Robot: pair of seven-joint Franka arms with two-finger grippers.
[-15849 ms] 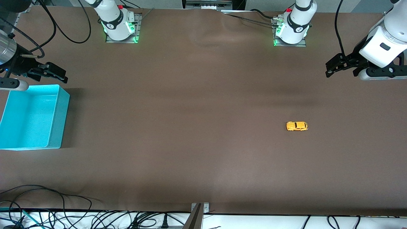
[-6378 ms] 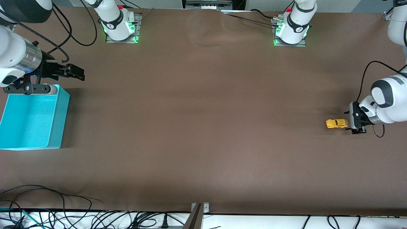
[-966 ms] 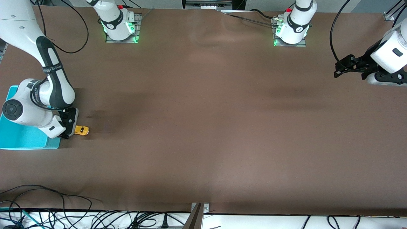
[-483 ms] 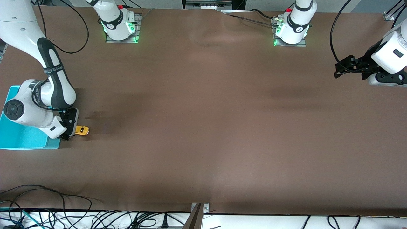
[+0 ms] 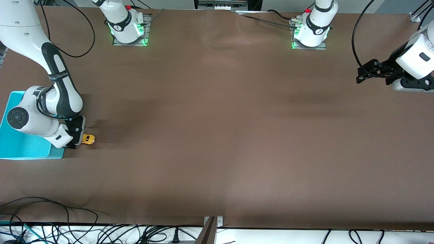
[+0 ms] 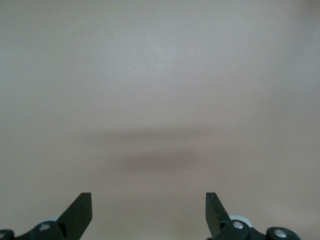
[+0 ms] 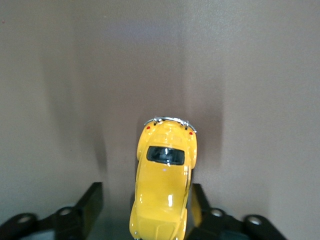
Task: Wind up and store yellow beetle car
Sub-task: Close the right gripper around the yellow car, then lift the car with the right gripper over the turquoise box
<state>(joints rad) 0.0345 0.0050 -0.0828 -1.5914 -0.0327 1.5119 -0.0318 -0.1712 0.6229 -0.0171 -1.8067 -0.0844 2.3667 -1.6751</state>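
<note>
The yellow beetle car (image 5: 89,139) stands on the brown table beside the blue bin, at the right arm's end. My right gripper (image 5: 78,139) is down at table height with its fingers on either side of the car (image 7: 162,195). One finger (image 7: 199,200) lies against the car's side. The other finger (image 7: 92,197) stands a gap away from it. The car's wheels are still on the table. My left gripper (image 5: 360,75) hangs open and empty over the table at the left arm's end (image 6: 149,200) and waits.
A blue open bin (image 5: 34,156) sits at the table's edge by the right arm's end, partly under the right arm's wrist. Cables run along the table edge nearest the front camera. A metal bracket (image 5: 213,222) stands at the middle of that edge.
Seconds ago the car stood at the left arm's end; it now sits beside the bin. Over the last second the right gripper's fingers have narrowed around it. The left arm has stayed still.
</note>
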